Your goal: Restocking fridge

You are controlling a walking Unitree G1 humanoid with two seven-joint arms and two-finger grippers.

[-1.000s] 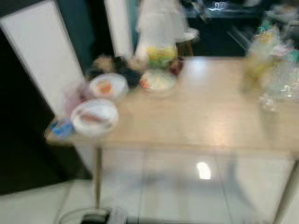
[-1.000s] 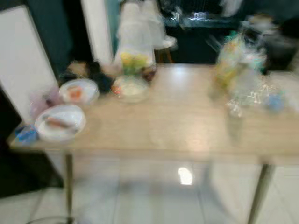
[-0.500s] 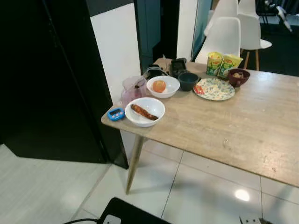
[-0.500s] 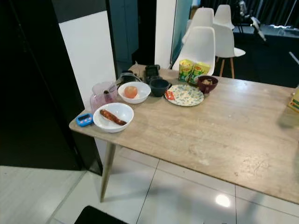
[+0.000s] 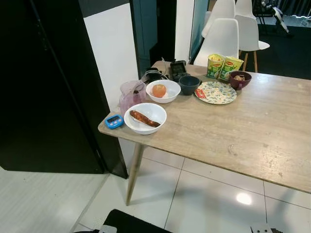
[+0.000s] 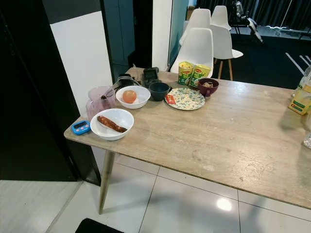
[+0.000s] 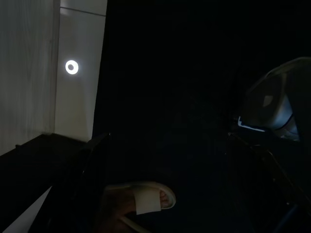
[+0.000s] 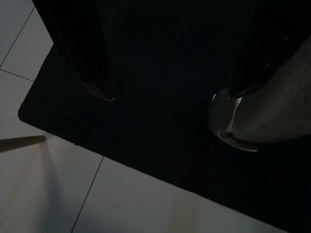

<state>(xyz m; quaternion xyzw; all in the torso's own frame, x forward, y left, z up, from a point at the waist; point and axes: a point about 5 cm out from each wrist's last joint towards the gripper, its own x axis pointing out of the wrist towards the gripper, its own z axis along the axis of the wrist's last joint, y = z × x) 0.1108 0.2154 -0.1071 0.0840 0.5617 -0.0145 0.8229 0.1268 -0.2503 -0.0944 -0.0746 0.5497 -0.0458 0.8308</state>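
A light wooden table [image 5: 233, 136] carries food at its left end. A white bowl with a sausage [image 5: 145, 117] stands nearest the corner, beside a blue timer [image 5: 114, 121] and a pink jug [image 5: 130, 94]. Behind them are a white bowl with an orange fruit [image 5: 163, 91], a dark bowl [image 5: 189, 85], a patterned plate [image 5: 215, 92], a maroon bowl [image 5: 240, 79] and two yellow-green packets [image 5: 221, 66]. A tall black cabinet front [image 5: 43, 87] stands left of the table. My right gripper [image 8: 170, 94] hangs open over a dark mat. The left wrist view is very dark.
White chairs [image 5: 223, 39] stand behind the table. A yellow packet [image 6: 301, 99] sits at the table's right end. White tiled floor [image 5: 209, 194] lies in front, with a dark mat [image 5: 131, 223] at my feet. A person's slippered foot [image 7: 141, 196] is on the floor.
The blurred view has turned left and sharpened, so the table's left end and the black cabinet are now in sight. Nothing on the table has moved.
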